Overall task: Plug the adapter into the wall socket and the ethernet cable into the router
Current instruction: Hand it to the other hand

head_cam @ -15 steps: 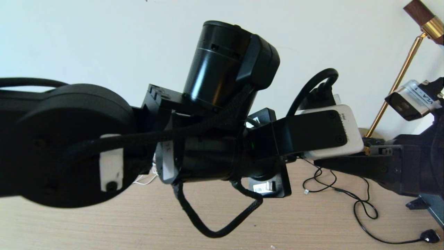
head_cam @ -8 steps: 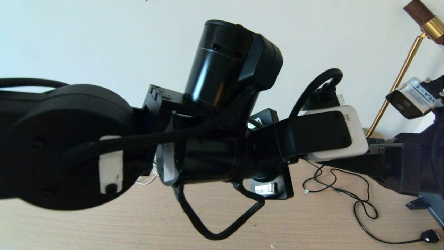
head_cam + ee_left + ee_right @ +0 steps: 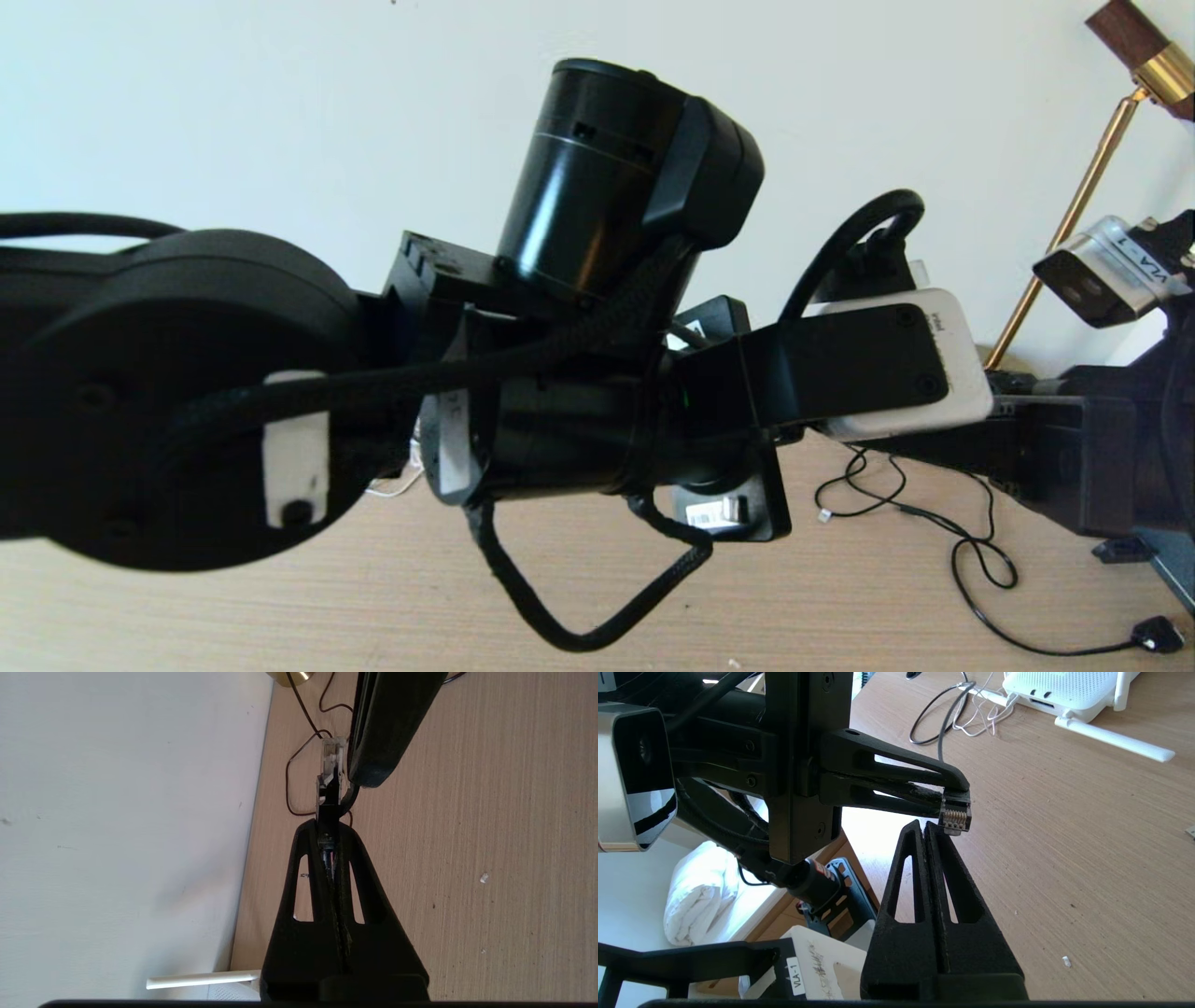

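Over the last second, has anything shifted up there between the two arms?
Barely. The left arm's wrist camera housing crept slightly toward the right arm, then settled; the right arm's wrist camera wobbled a little. The left gripper keeps its jaws shut on the ethernet cable plug, and the right gripper stays shut and empty just beside it. The router has not moved.

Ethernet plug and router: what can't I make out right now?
- Router: cut off by the right wrist view's edge; head view blocked by the left arm.
- Wall socket: in no view.
- Ethernet cable: only its plug shows beyond the left gripper; right gripper beside it.
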